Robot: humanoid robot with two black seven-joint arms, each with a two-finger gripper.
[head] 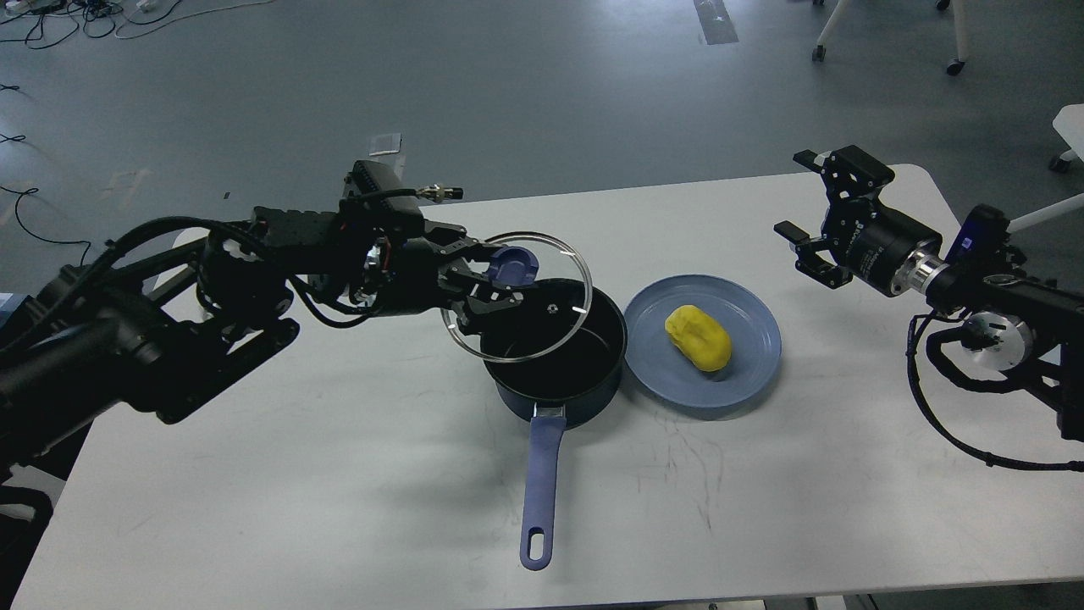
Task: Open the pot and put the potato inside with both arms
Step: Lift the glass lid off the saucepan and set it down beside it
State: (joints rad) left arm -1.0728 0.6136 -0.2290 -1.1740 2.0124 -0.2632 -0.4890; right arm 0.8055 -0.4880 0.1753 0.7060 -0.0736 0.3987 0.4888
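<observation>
Head view: L gripper [495, 284] clamped on blue knob of glass lid [518, 296], lid tilted above open pot [559, 360]. Potato [697, 337] on blue plate [758, 335] just right of pot. R gripper [804, 212] fingers apart, holding nothing, over table [339, 474]

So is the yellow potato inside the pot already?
No, the potato lies on the blue plate beside the pot.
</observation>
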